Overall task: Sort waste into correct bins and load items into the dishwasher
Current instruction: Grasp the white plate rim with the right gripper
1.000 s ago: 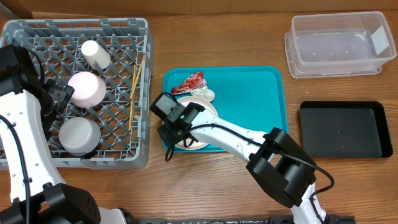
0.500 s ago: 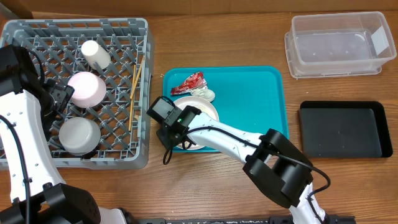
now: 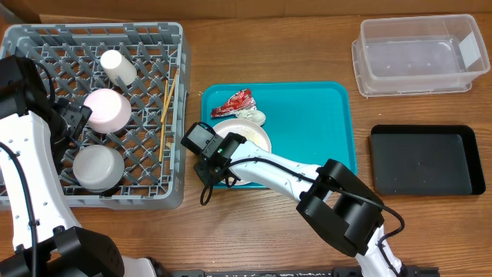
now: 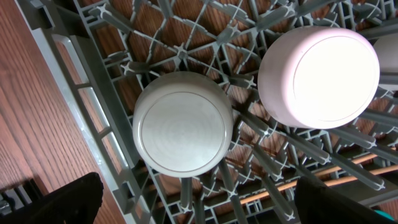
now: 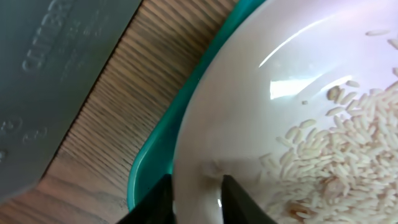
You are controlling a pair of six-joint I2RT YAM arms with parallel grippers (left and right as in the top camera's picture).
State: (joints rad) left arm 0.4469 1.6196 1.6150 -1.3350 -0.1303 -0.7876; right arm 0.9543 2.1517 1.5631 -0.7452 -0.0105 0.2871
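Observation:
The large white plate [image 3: 254, 137] lies on the teal tray [image 3: 307, 123] with white rice crumbs [image 5: 348, 149] on it. My right gripper [image 5: 196, 199] is closing on the plate's near-left rim [image 3: 223, 165]. The red wrapper [image 3: 236, 101] and a white crumpled scrap [image 3: 252, 115] lie just behind the plate. The grey dish rack [image 3: 92, 115] holds the white cup [image 3: 118, 67], two pale bowls [image 3: 108, 110] [image 3: 98, 167], which also show in the left wrist view [image 4: 317, 74] [image 4: 181, 130], and the chopsticks [image 3: 167, 108]. My left gripper [image 4: 199, 205] is open above the rack's near-left part.
The clear plastic tub [image 3: 419, 55] stands at the far right. The black tray [image 3: 427, 159] lies in front of it at the right. Bare wood table lies between the teal tray and these bins.
My right gripper has come down a little at the plate's rim and closed further. The left arm has not moved.

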